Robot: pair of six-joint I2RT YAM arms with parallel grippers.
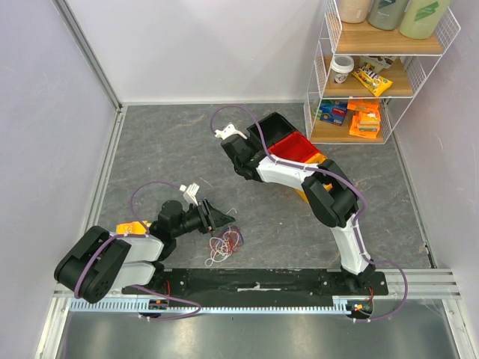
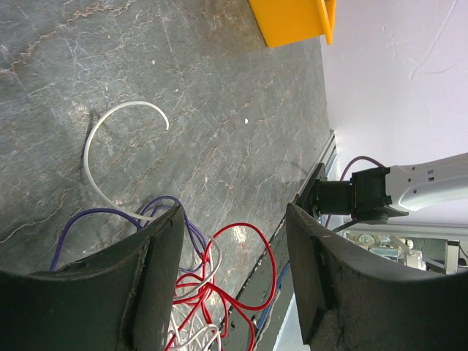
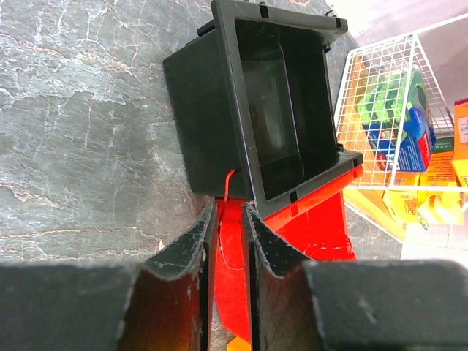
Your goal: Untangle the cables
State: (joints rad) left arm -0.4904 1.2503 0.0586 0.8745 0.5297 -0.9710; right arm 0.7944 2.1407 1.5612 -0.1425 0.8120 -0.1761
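The cables [image 1: 227,243] lie in a small loopy tangle of red, white and purple wires on the grey table, just in front of my left gripper [image 1: 221,218]. In the left wrist view that gripper [image 2: 234,219] is open, with red loops [image 2: 252,234] lying below the gap. A purple strand [image 2: 88,216] and a curved white strand [image 2: 91,146] spread out to the left. My right gripper [image 3: 229,212] hangs over the red bin's edge [image 3: 322,219] with its jaws a narrow gap apart. A thin red strand [image 3: 228,183] runs in that gap; whether it is pinched is unclear.
A black bin [image 1: 273,123] stands beside the red bin [image 1: 296,146], with a yellow bin [image 1: 318,158] partly under the right arm. A white wire shelf [image 1: 374,75] with snacks and bottles fills the back right corner. The arms' black base rail [image 1: 254,288] runs along the near edge.
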